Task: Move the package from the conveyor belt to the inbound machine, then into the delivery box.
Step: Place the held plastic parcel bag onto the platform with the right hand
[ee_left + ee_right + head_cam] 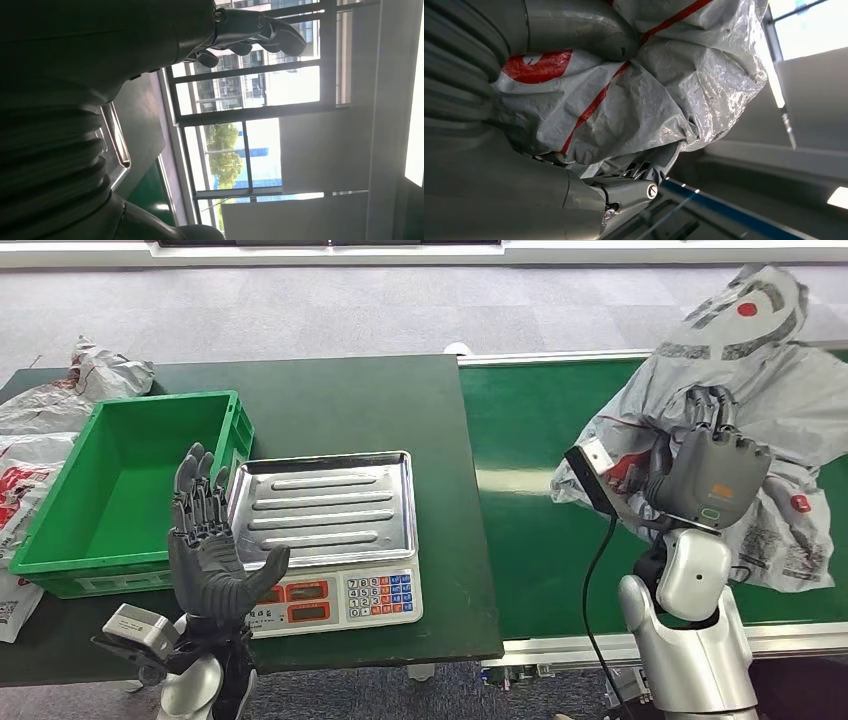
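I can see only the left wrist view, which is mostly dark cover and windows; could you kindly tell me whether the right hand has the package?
Observer: Yes, the right hand grips the crumpled grey plastic package with red markings above the green conveyor belt.
Operator: Is the scale free?
Observer: The ribbed silver weighing tray carries nothing.
Operator: And my left hand?
Observer: The left hand is raised, fingers spread, holding nothing, in front of the green plastic crate.
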